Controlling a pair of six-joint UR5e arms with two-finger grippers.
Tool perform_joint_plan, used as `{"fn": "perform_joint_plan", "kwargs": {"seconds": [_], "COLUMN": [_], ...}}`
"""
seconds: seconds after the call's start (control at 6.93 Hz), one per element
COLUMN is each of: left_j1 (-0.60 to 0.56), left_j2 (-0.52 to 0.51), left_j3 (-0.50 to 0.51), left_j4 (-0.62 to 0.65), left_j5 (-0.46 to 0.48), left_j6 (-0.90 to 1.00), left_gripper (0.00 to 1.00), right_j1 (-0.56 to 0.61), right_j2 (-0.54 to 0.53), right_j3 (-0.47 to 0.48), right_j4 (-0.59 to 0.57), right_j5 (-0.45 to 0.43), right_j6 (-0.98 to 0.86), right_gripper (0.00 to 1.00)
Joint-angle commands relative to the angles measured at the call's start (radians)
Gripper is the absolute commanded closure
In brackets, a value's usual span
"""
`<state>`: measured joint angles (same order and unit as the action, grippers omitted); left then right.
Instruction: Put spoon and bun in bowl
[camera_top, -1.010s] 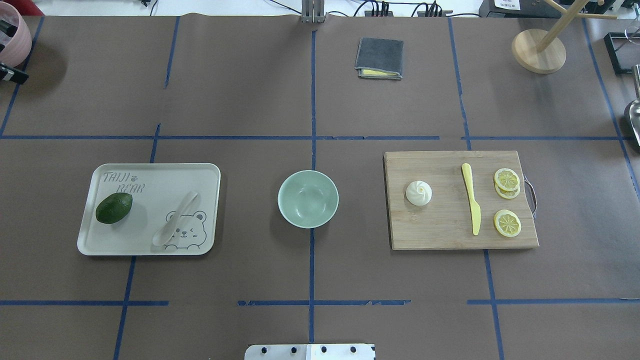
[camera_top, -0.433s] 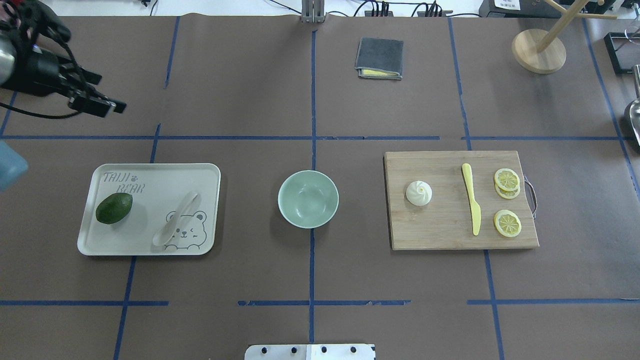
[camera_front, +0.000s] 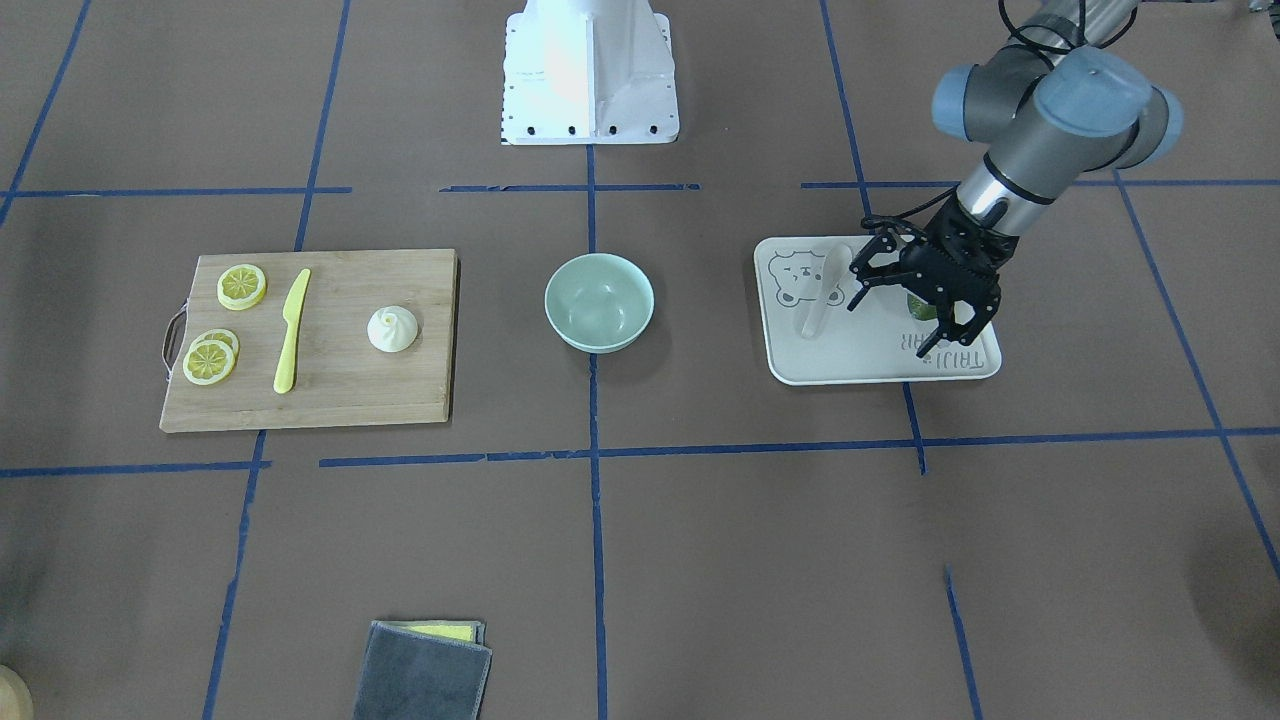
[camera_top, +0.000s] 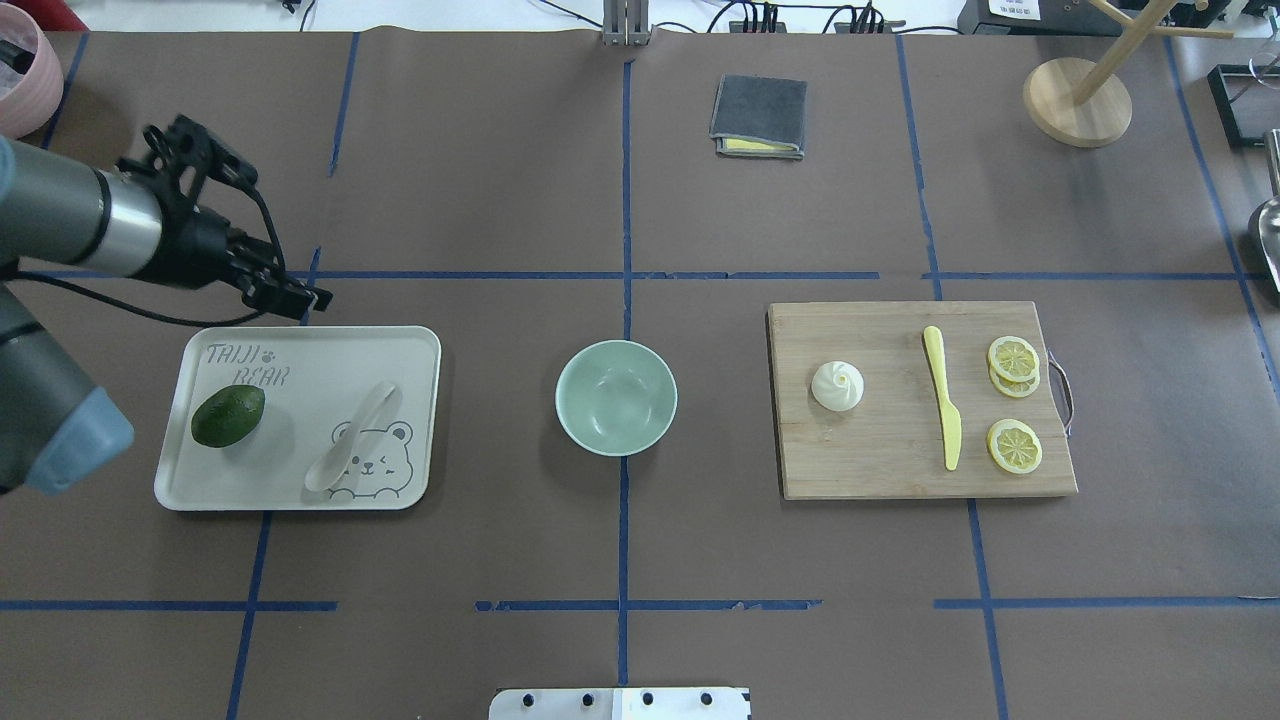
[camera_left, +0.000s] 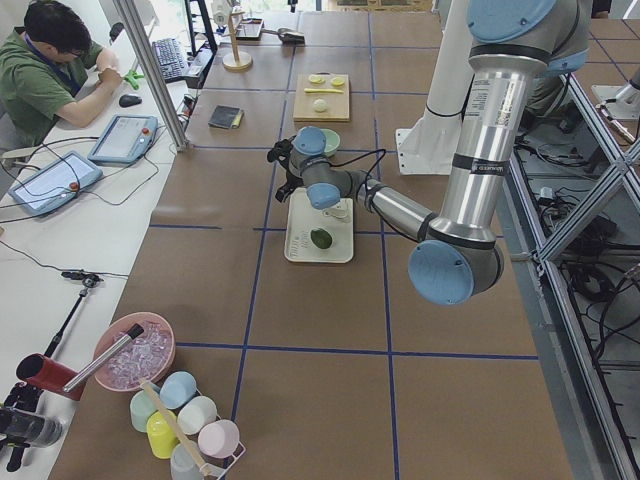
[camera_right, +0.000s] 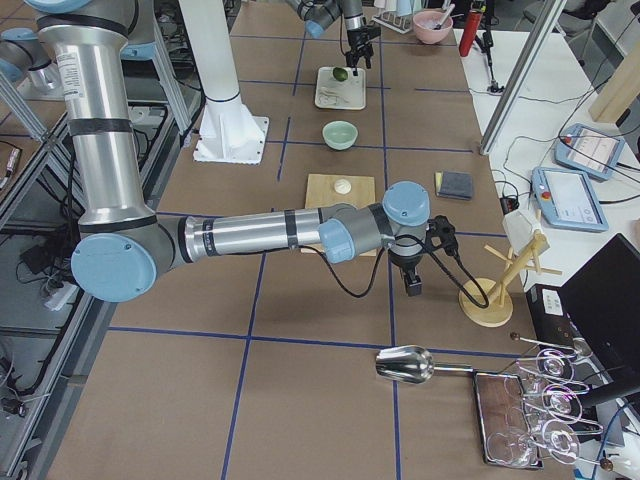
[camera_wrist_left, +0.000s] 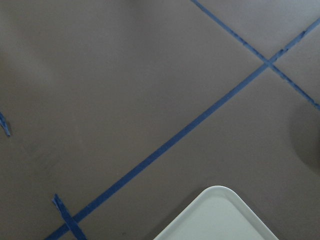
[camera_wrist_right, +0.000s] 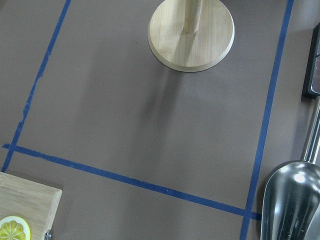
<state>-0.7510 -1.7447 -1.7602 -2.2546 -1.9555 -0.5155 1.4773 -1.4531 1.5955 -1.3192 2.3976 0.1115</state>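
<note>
- Risk in the exterior front-facing view: the small pale translucent plastic spoon (camera_front: 815, 298) lies flat on the white rectangular bear-print tray (camera_front: 860, 365), so a shallow pinch will likely slip off it or drag the light tray. The left gripper (camera_front: 900, 318) hangs over the tray's outer end with its wrist pitched down, jaws apart and empty. The dark green avocado (camera_front: 918, 306) sits partly hidden behind it and may be struck on descent.
- Overhead exterior view: the left forearm enters near level from the left edge, with the gripper beside the tray's far rim. The round mint-green bowl (camera_top: 616, 398) stands empty between the tray and the wooden cutting board (camera_top: 880, 465). The white pleated steamed bun (camera_top: 838, 386) rests on the board and, being domed, may roll if squeezed off-centre. The yellow plastic knife (camera_top: 943, 400) lies near it, not touching.
- Exterior left view: the left arm stretches out low, placing the gripper above the tray.
- Exterior right view: the right gripper (camera_right: 412, 280) points down off the board, on the side away from the bowl and well apart from the bun. Its jaws are open.
- Left wrist-mounted view: only one tray corner and blue tape lines (camera_wrist_left: 165, 145) show. The spoon is out of frame, so alignment is unconfirmed.
- Right wrist-mounted view: a round wooden stand base (camera_wrist_right: 191, 32), a metal scoop (camera_wrist_right: 290, 200) and a board corner show, but no bun.
</note>
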Motion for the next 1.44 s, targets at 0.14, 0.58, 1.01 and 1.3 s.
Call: {"fn": "perform_joint_plan", "kwargs": {"seconds": [0.14,0.58,1.01,1.3], "left_j1": [0.171,0.205,0.203,0.199], "left_j2": [0.028,0.028,0.03,0.033], "left_j3": [0.013,0.013,0.007,-0.005], "left_j4": [-0.002,0.0,0.001,0.0], "left_j5": [0.157,0.188,0.208,0.208], "left_j6": [-0.121,-0.163,-0.163,-0.164], "left_gripper": [0.11,0.36,0.97,1.0], "right_j1": [0.0,0.0,0.0,0.0], "right_j2": [-0.003,-0.006,-0.007,-0.007], "right_j3": [0.0,0.001,0.0,0.0], "right_j4": [0.0,0.0,0.0,0.0], "right_j5": [0.0,0.0,0.0,0.0], "right_j6": [0.0,0.0,0.0,0.0], "right_gripper": [0.0,0.0,0.0,0.0]}}
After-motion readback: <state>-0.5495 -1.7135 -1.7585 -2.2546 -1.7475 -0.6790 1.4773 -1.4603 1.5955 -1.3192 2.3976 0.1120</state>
